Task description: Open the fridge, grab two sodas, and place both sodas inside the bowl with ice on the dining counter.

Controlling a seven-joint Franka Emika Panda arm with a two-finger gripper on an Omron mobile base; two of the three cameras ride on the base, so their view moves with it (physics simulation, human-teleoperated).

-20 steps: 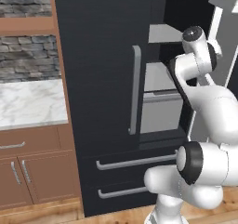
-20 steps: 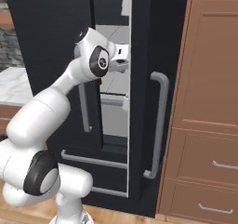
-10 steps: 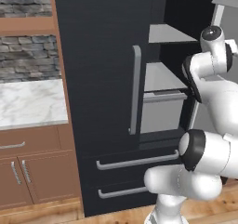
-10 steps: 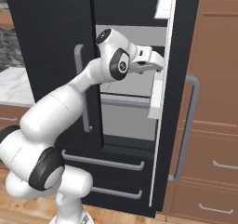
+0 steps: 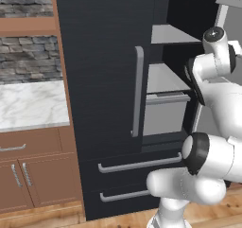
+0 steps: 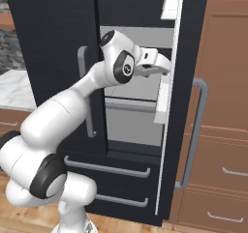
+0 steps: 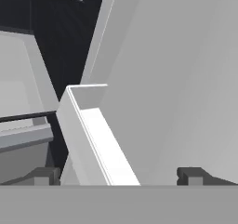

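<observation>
Against the fridge (image 6: 131,14) door's inner side, pincer (image 7: 118,174) spread

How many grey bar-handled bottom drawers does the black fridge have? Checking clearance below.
2: upper drawer under the doors, lower drawer beneath it, near the floor; the white arm hides their right ends.

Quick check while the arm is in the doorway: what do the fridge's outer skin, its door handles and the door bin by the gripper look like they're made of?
Fridge: black, matte, faint horizontal grain, likely brushed metal. Door handles: flat grey bars, probably metal or painted plastic. Door bin: smooth pale grey-white, thin-walled, looks like moulded plastic. The gripper is open beside it, holding nothing.
</observation>
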